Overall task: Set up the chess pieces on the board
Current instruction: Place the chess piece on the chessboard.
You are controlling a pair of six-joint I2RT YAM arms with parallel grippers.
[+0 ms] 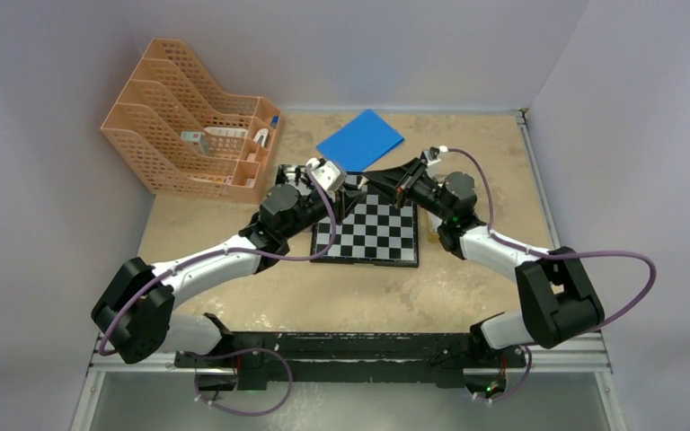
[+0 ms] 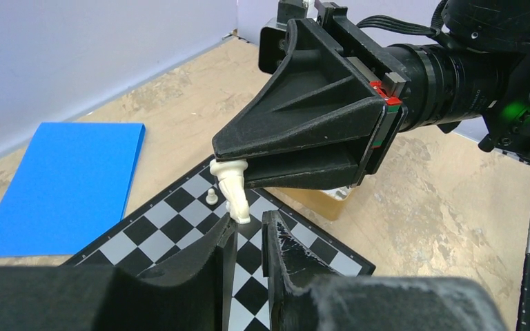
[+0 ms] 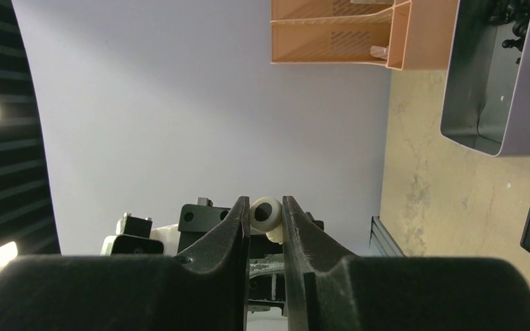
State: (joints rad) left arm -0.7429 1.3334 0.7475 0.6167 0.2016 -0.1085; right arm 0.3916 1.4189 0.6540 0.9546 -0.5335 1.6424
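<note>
Tan tabletop (image 1: pixel 234 235): right gripper (image 3: pixel 265 205) clamps cream chess piece (image 2: pixel 233 196) over board (image 2: pixel 179 200); left gripper (image 2: pixel 248 231) barely parted, empty; next, upright placement likely.

A peach mesh file rack (image 1: pixel 189 117) stands left of a flat blue sheet (image 1: pixel 360 139)

Robot lab test cell. Plain pale walls (image 1: pixel 36 180) box in table (image 1: pixel 323 296) at 9, 12 and 3 o'clock. Left arm (image 1: pixel 207 265) and right arm (image 1: pixel 503 247) bolted to metal rail (image 1: pixel 350 359) at 6 o'clock, purple cables (image 1: pixel 611 260) looping. Orange file rack (image 1: pixel 189 117) at 10 o'clock, blue sheet (image 1: pixel 360 139) at 12.
</note>
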